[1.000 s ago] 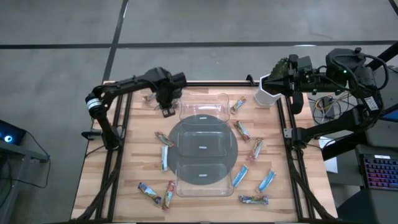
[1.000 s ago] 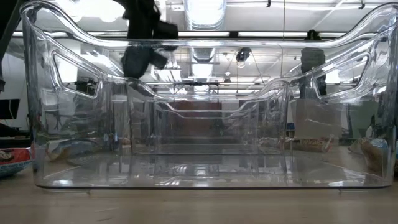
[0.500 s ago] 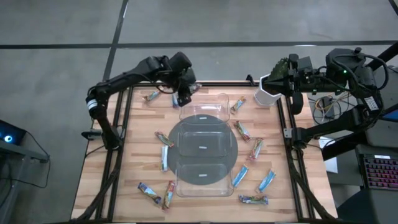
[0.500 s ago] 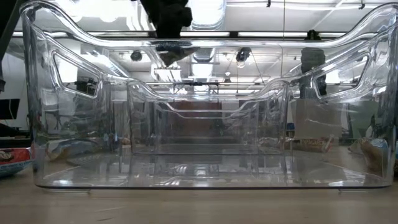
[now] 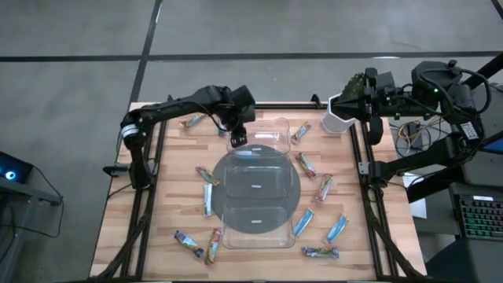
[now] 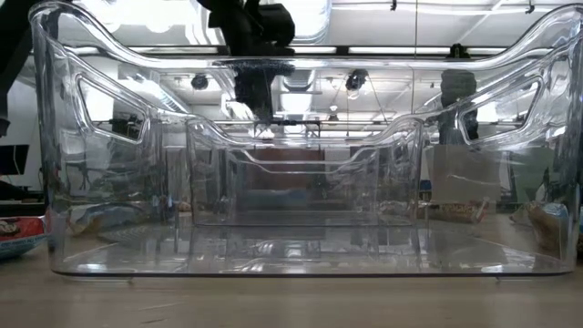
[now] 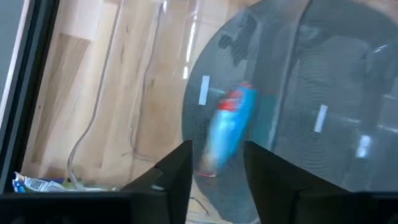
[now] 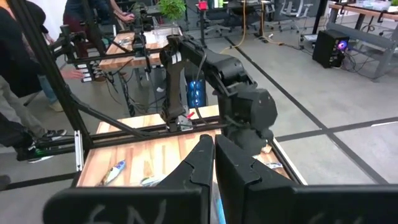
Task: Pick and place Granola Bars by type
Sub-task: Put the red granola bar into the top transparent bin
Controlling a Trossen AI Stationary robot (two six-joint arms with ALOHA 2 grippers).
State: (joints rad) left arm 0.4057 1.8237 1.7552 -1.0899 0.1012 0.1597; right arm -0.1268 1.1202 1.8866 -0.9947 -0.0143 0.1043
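The left gripper [image 5: 238, 135] hung over the far compartment of the clear tray [image 5: 255, 236], fingers parted, with a light blue bar [image 7: 227, 127] below it, apparently released into that compartment. The step in hand looked like the drop-off; the next move would call for lifting clear and reaching for another bar. Twelve granola bars [image 5: 314, 192] lay on the surface around the tray. The right gripper [image 5: 351, 93] waited beyond the tray's far right corner, fingers closed and empty
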